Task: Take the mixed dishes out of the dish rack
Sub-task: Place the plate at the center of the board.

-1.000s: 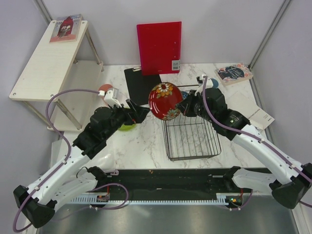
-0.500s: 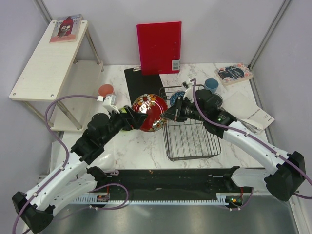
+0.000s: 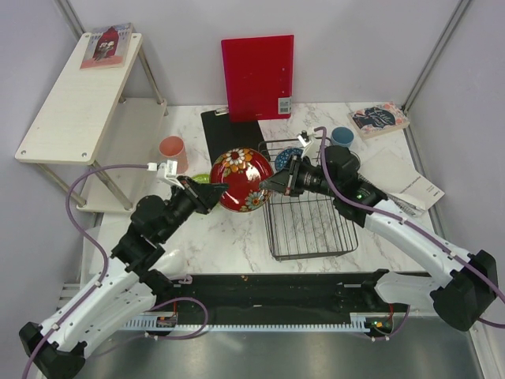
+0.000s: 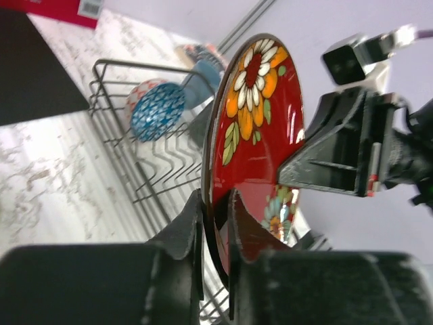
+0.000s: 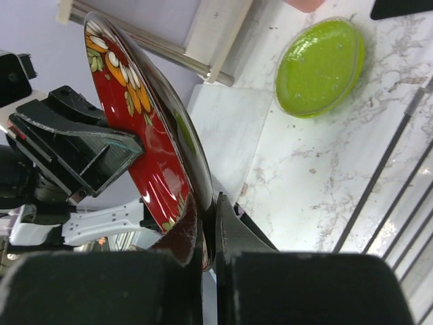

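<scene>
The dark red plate (image 3: 241, 178) with painted flowers hangs on edge in the air, just left of the dish rack (image 3: 312, 229). My left gripper (image 3: 215, 192) is shut on its left rim and my right gripper (image 3: 272, 183) is shut on its right rim. In the left wrist view the plate (image 4: 254, 115) stands between the left gripper's (image 4: 215, 203) fingers. In the right wrist view the right gripper (image 5: 206, 203) pinches the plate's (image 5: 145, 135) edge. A blue patterned bowl (image 3: 289, 156) stands at the rack's far end. The lime-green dish (image 5: 319, 66) lies on the marble.
A pink cup (image 3: 172, 150) stands on the left, a light blue cup (image 3: 342, 136) behind the rack. A black mat (image 3: 229, 134) and a red board (image 3: 257, 75) are at the back, a wooden shelf (image 3: 79, 87) far left, a book (image 3: 379, 118) far right.
The plate has moved left out over the marble, carried by the right gripper. The left gripper has gone from open to shut on the plate's left rim.
</scene>
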Controlling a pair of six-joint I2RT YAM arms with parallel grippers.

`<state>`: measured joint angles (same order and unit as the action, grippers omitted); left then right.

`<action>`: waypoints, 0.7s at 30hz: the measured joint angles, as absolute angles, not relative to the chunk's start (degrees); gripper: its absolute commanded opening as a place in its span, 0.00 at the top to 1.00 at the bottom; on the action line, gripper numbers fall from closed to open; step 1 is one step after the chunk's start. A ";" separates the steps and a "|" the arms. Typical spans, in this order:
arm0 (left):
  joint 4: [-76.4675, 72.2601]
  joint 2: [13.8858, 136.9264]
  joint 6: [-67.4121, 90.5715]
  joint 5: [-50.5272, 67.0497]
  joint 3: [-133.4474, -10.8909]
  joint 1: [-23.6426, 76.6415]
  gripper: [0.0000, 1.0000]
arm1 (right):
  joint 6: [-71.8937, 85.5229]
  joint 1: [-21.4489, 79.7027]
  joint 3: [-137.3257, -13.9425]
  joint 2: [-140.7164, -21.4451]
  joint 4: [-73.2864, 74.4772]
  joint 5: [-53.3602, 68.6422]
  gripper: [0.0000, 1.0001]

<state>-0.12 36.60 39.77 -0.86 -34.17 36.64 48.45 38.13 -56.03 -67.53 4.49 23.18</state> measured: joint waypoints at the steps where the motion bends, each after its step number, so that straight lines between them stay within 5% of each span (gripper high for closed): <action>1: -1.43 35.83 40.69 -0.49 -33.76 36.58 0.98 | 48.66 37.93 -55.72 -67.37 3.75 23.66 1.00; 4: -4.03 34.92 43.24 -0.27 -33.41 36.34 0.98 | 47.70 37.76 -55.51 -66.78 1.19 24.38 1.00; 8: -5.19 34.81 43.57 0.10 -33.26 36.34 0.98 | 47.20 37.71 -55.51 -66.26 0.75 24.51 0.42; 11: -3.75 35.62 41.89 0.16 -33.26 36.47 0.98 | 46.11 38.20 -55.51 -66.00 2.70 23.20 0.19; 15: 0.32 37.91 41.01 -0.05 -33.41 36.49 0.98 | 42.15 38.81 -55.70 -64.95 8.29 17.87 0.10; 21: 11.60 38.26 39.90 -3.84 -34.06 34.81 0.98 | 36.58 38.79 -58.59 -63.99 18.00 1.61 0.09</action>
<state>11.60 38.26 39.90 -3.84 -34.06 34.81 36.58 38.79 -58.59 -63.99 18.00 1.61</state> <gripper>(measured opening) 0.084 0.915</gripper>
